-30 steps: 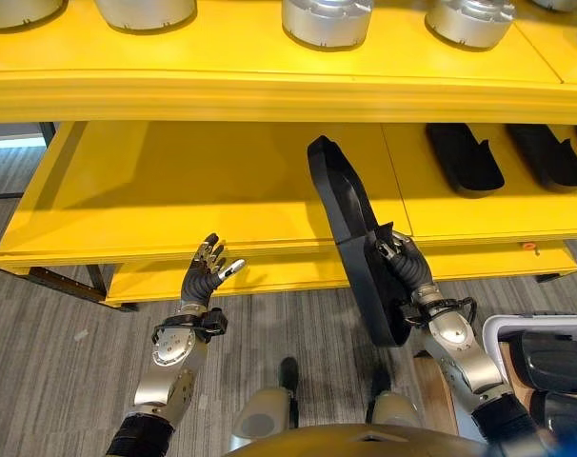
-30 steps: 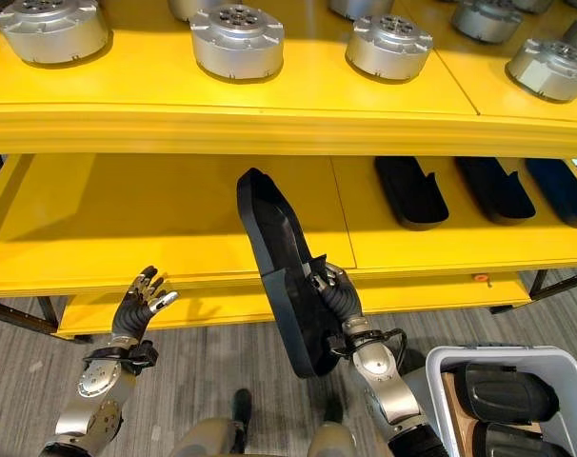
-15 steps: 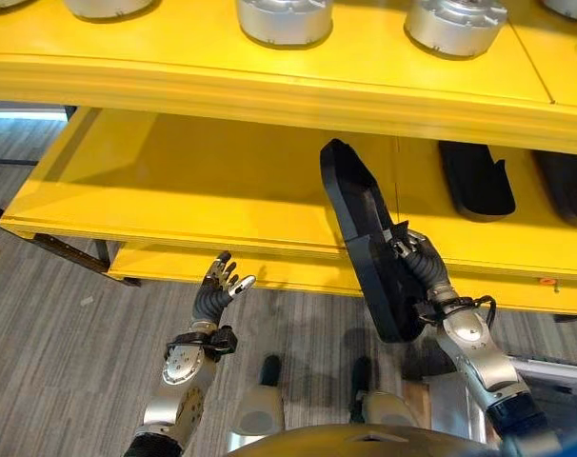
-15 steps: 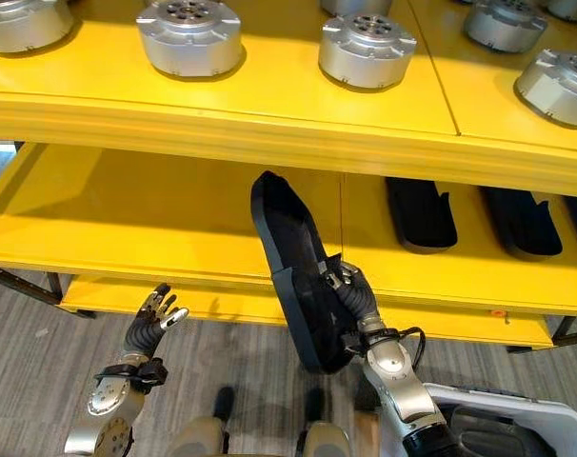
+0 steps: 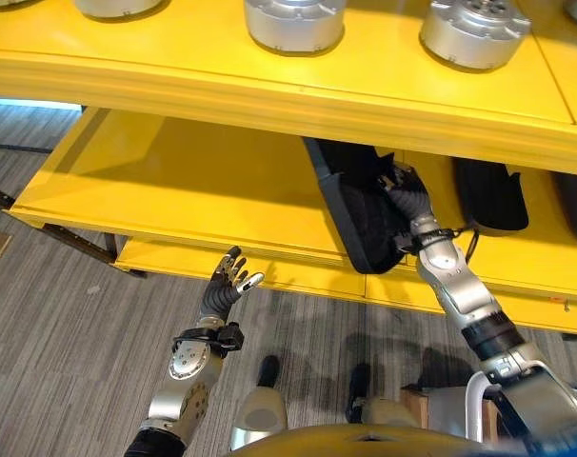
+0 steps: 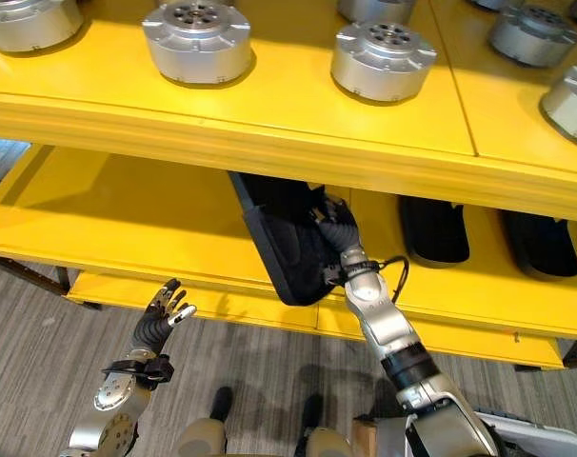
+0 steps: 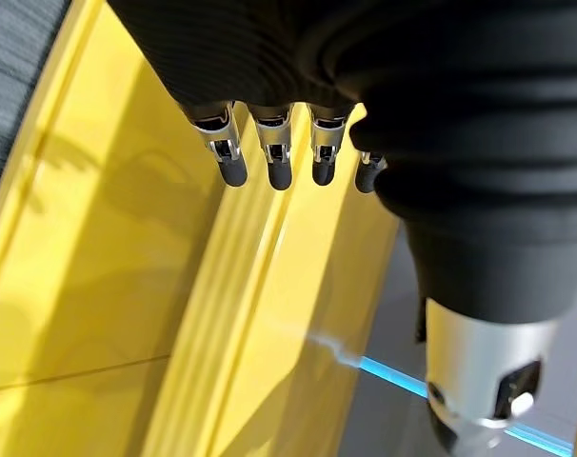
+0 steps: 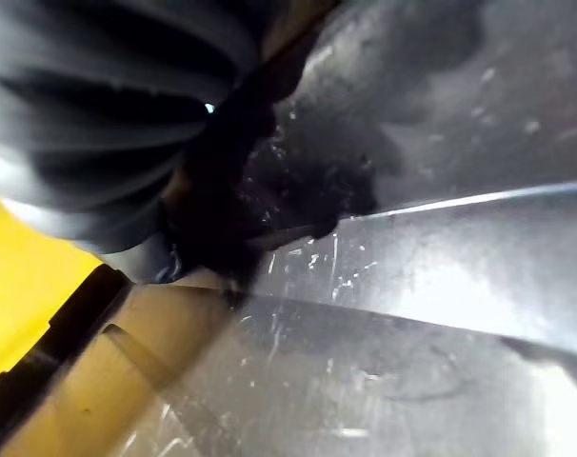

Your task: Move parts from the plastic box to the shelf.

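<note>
A long black part (image 5: 357, 227) is held tilted above the yellow lower shelf (image 5: 174, 190), its far end under the upper shelf. My right hand (image 5: 408, 198) is shut on its right edge, reaching in over the shelf's front lip. In the right wrist view the part's dark glossy surface (image 8: 412, 257) sits right against the hand's cover (image 8: 98, 124). My left hand (image 5: 228, 284) hangs open in front of the lower shelf's edge, its straight fingers (image 7: 269, 164) holding nothing.
Two more black parts (image 6: 433, 230) (image 6: 546, 245) lie on the lower shelf to the right. Several round silver parts (image 6: 195, 40) stand on the upper shelf (image 6: 127, 105). The plastic box's white rim (image 5: 475, 407) shows at the lower right. Bare shelf lies to the left.
My right arm has lifted and pushed the black part forward, from in front of the shelf's edge to above the lower shelf. The left hand stays open; the camera has shifted.
</note>
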{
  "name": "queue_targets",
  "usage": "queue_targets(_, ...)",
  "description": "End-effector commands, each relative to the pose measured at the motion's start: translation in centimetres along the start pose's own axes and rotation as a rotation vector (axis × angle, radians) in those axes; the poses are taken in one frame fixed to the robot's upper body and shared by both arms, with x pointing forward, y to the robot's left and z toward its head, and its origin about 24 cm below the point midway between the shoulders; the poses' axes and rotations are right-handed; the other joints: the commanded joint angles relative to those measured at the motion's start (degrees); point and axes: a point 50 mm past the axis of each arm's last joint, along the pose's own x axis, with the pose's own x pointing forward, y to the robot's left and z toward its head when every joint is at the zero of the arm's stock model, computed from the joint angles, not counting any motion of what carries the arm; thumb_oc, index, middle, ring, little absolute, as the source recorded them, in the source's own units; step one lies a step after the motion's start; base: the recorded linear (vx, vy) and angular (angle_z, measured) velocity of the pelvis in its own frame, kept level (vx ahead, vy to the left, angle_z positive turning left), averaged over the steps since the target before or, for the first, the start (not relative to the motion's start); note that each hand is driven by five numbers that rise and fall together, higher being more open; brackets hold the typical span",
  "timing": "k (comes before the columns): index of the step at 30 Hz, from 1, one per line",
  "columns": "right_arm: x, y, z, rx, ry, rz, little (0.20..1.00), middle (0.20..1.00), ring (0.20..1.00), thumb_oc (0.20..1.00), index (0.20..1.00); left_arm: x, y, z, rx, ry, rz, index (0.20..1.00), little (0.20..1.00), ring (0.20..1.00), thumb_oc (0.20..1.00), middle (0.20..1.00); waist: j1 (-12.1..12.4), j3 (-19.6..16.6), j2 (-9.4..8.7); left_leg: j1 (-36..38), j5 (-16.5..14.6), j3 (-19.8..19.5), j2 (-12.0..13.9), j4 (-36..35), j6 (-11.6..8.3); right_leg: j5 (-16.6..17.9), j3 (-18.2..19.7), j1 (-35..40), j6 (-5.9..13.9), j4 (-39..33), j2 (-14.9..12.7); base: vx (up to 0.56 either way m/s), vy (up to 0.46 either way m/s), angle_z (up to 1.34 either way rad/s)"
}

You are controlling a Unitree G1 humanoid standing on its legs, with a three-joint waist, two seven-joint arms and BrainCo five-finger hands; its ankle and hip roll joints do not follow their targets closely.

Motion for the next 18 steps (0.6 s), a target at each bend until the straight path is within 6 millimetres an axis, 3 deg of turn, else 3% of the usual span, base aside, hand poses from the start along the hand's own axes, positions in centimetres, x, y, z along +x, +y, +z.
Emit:
queue_targets(1,2.7,-0.4,4.6,0.021,-0.179,-0.044,0.200,0.200,0.200,0.200,0.200,-0.1,-0.9,2.5,-0.003,-0.098,-0.103,1.000,1.000,1.000,1.000,1.000,1.07,-0.25,0.37,0.98,-2.78,2.24,2.74,2.09,0.34,-5.90,-0.63,-3.23,3.56,11.24,-5.61,-0.06,0.036,0.10)
queue_targets(10,7.3,-4.3,10.5,-0.007,-0.284,-0.247,0.200,0.200,0.200,0.200,0.200,0.6,-1.9,3.1,0.027,-0.103,-0.170,1.000,1.000,1.000,1.000,1.000,2.38,4.96,2.05,-5.45,-4.02,2.14,-0.36,7.75,0.86,-4.69,1.11,-8.08,4.00,13.06,-7.51,-0.10,0.058,0.04)
queue_targets(18,8.6,-7.0,12.9,0.021,-0.309,-0.388,0.200,0.200,0.200,0.200,0.200,1.3,-3.3,3.3,0.039,-0.108,-0.225,1.000,1.000,1.000,1.000,1.000,2.03,8.73,3.87,-11.69,-7.13,2.36,-3.08,16.44,1.24,-5.21,2.91,-12.61,4.35,18.49,-9.78,-0.09,0.076,0.04)
